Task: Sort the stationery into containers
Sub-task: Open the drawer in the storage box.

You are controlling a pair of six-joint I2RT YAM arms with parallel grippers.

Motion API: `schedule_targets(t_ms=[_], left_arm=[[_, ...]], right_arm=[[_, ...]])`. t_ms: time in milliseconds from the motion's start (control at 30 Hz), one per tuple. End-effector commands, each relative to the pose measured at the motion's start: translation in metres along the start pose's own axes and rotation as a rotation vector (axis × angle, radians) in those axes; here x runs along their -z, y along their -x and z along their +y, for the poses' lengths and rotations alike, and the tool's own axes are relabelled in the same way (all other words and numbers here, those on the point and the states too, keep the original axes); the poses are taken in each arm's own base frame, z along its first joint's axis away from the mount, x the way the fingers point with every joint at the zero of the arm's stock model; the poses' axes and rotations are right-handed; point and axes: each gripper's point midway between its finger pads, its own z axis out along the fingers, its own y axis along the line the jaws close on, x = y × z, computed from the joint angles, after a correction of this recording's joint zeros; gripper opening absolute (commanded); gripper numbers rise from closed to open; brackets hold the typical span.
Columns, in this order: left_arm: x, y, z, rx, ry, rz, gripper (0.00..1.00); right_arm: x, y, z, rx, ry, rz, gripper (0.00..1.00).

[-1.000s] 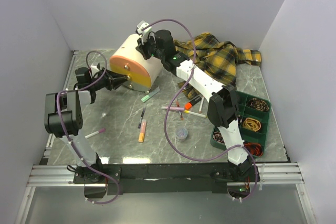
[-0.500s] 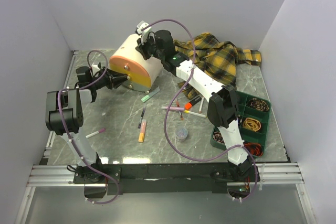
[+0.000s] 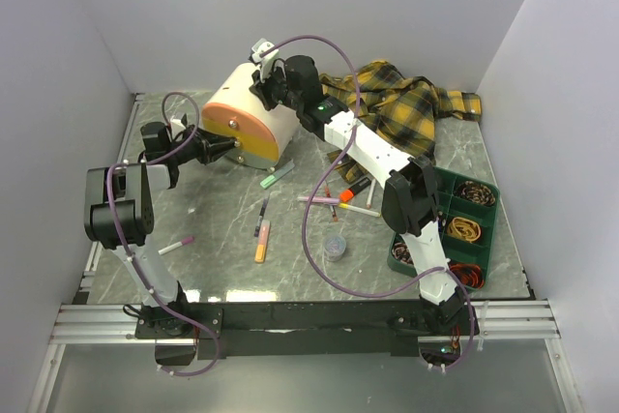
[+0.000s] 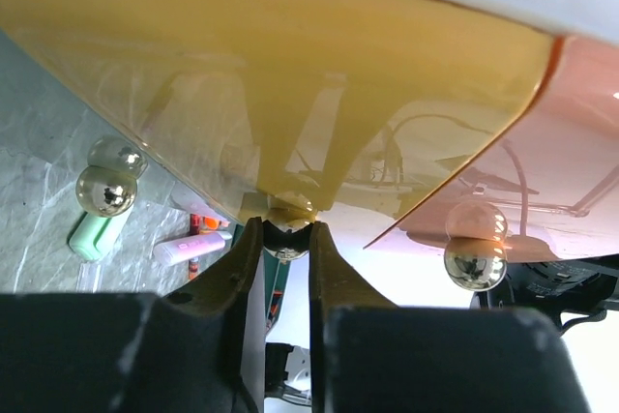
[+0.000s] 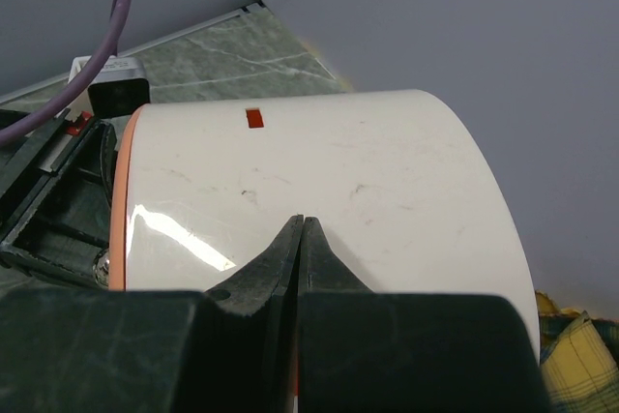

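Top view: box (image 3: 247, 121) sits far left on the table (image 3: 218, 244). Pens (image 3: 261, 241) lie loose mid-table, tray (image 3: 445, 186) near right. Left hand (image 3: 230, 146) is at the box front, right hand (image 3: 264, 89) over its top.
Left wrist: left hand is pinched narrow on the centre knob (image 4: 287, 250).
Right wrist: right hand's fingers are pressed together above the box.

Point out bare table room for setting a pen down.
Free: the near-edge strip in front of the orange highlighter and small round grey pot; the right side between yellow plaid shirt and dark green divided tray. Crowded: mid-table, among loose pens.
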Motion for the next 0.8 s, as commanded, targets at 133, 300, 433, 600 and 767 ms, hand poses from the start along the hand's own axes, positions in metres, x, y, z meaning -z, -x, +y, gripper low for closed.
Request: schedule_targets(t_ms=[133,300,433,600,767], left_arm=[[0.016,-0.011,-0.013,-0.04,-0.003,0.004,0.12],[0.031,-0.026,-0.014,-0.039,0.014,0.01,0.12],[0.044,-0.029,-0.009,-0.041,0.029,0.001,0.12],[0.052,-0.042,0.0,-0.011,0.057,0.032,0.12],[0.062,-0.053,0.005,-0.016,0.075,0.061,0.12]], right_arm=[[-0.009,-0.032,0.007,0.0,0.01,0.076,0.0],[-0.01,-0.033,0.007,0.01,0.01,0.076,0.0],[-0.01,-0.036,0.007,0.008,0.011,0.083,0.0],[-0.012,-0.036,0.007,0.012,0.012,0.078,0.0],[-0.012,-0.034,0.006,0.016,0.009,0.075,0.0]])
